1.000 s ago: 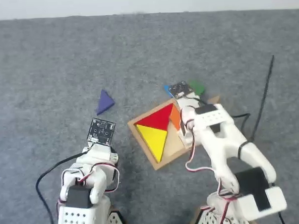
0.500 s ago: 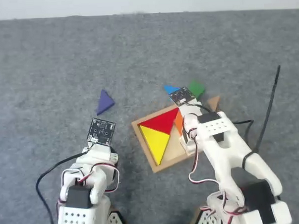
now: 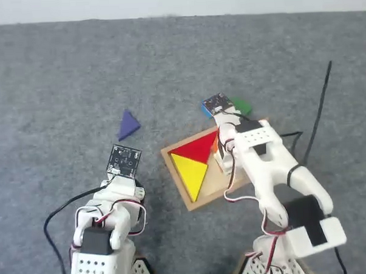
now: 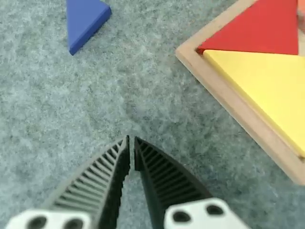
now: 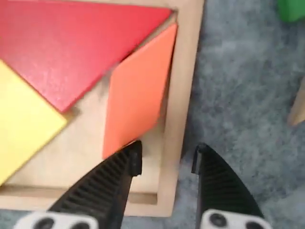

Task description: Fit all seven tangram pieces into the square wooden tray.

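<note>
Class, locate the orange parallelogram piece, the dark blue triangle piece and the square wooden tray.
orange parallelogram piece [image 5: 138, 95]: right wrist view, middle of its top face.
dark blue triangle piece [image 4: 85, 16]: left wrist view, middle of its top face.
square wooden tray [image 4: 224, 90]: left wrist view, on its raised rim.

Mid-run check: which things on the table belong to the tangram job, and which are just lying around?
Job:
- wooden tray
- red triangle, yellow triangle and orange piece, all in the tray
- purple triangle, blue piece and green piece, loose on the grey mat

Lying about:
- black cable beyond the tray
</note>
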Robot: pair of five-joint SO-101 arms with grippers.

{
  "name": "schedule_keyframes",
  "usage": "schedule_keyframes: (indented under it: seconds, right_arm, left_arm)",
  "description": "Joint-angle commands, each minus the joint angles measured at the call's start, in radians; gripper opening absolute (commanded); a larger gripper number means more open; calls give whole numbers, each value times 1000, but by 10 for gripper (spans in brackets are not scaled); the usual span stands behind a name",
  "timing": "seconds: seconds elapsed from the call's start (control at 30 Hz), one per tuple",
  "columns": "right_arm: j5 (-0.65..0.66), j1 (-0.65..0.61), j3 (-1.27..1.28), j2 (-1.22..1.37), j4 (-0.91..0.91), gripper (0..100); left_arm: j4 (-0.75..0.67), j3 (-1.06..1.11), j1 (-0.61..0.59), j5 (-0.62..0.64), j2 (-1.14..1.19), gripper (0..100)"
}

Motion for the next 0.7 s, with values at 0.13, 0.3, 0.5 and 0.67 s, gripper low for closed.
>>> schedule_keyframes:
  seconds: [0.13, 0.3, 0.5, 0.67]
  right_arm:
    - [-12, -2, -55, -47, 12, 182]
    - [-12, 1, -60, -168, 73, 183]
    - [-41, 87, -190, -260, 174, 184]
    - [-121, 139, -233, -246, 203, 184]
  left_arm:
    - [2, -10, 0, -2, -17, 19]
    - [2, -10, 0, -2, -17, 19]
    - [2, -10, 0, -2, -17, 19]
    - [2, -10, 0, -2, -17, 19]
